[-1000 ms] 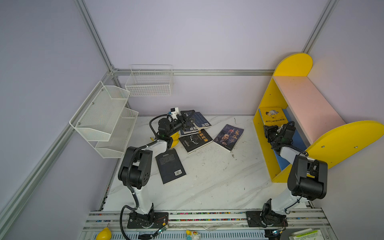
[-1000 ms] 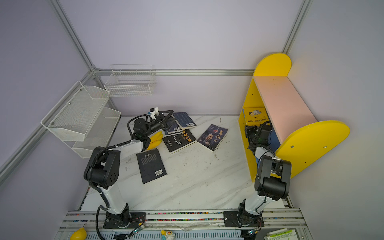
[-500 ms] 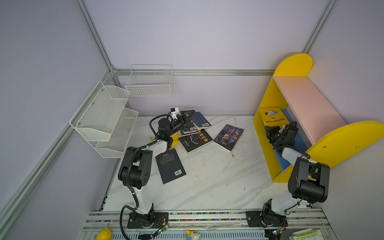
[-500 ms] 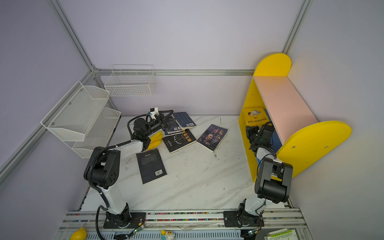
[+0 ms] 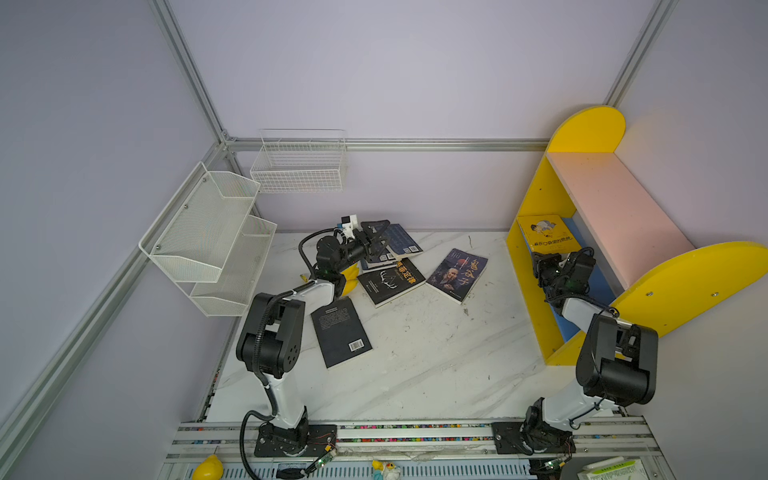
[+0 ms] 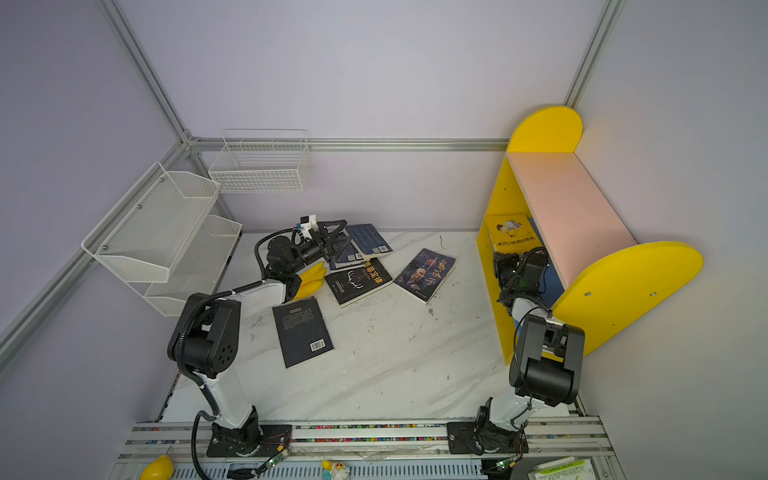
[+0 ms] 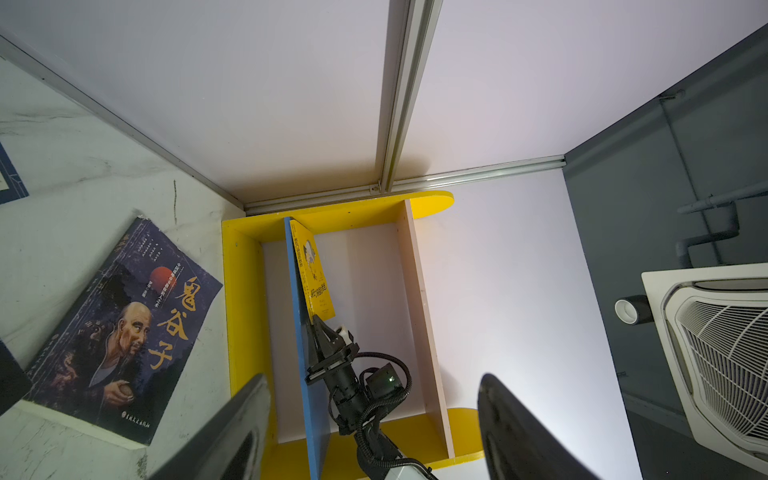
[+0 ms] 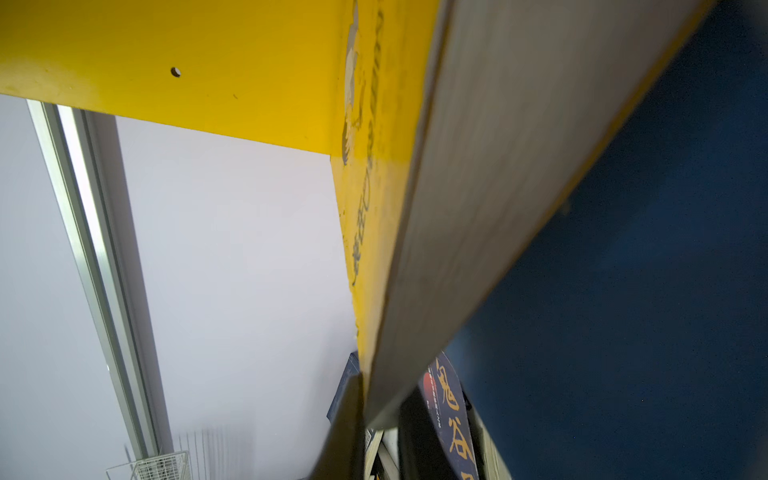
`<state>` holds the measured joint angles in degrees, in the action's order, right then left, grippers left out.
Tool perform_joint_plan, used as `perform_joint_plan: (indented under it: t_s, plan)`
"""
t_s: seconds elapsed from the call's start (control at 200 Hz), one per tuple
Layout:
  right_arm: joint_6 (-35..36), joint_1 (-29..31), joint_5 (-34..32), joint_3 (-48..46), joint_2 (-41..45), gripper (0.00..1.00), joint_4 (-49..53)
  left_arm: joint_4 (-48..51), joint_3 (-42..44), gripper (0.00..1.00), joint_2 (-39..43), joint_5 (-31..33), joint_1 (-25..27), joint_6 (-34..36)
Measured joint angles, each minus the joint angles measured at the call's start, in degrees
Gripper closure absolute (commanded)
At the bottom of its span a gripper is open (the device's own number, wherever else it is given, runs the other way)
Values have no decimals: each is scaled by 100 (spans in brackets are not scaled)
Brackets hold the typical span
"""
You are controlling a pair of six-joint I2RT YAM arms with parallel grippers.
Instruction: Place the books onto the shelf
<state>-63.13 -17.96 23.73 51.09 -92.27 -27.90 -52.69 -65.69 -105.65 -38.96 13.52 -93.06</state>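
Observation:
The yellow book (image 5: 544, 232) (image 6: 513, 232) lies cover up in the lower tier of the shelf (image 5: 615, 208) (image 6: 569, 199), close to its far yellow side panel (image 8: 166, 50). My right gripper (image 5: 542, 257) (image 6: 505, 258) (image 7: 316, 322) (image 8: 380, 399) is shut on the book's near edge (image 8: 478, 187), above the blue board (image 8: 644, 291). My left gripper (image 5: 380, 239) (image 6: 338, 237) (image 7: 374, 378) hovers open and empty over two navy books (image 5: 401, 241). On the table lie a black book with an orange title (image 5: 390, 280), a dark portrait book (image 5: 457, 272) (image 7: 120, 328) and a black book with its back cover up (image 5: 340, 332).
Yellow bananas (image 5: 351, 274) (image 6: 311, 276) lie under the left forearm beside the books. A white mesh tiered rack (image 5: 208, 237) hangs on the left wall and a white wire basket (image 5: 299, 162) on the back wall. The shelf's near yellow panel (image 5: 698, 278) overhangs the right arm.
The right arm has shifted only slightly at the shelf, with the yellow book still in its grip. The left arm has not moved.

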Motion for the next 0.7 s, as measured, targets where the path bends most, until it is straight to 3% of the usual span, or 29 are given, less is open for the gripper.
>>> perform_joint_plan:
  t_s: [0.34, 0.7]
  plan:
    - [-131, 0, -313, -98, 13, 100, -199, 0, 0, 22, 0, 0, 0, 0]
    - [94, -7, -105, 68, -79, 100, -35, 0, 0, 22, 0, 22, 7, 0]
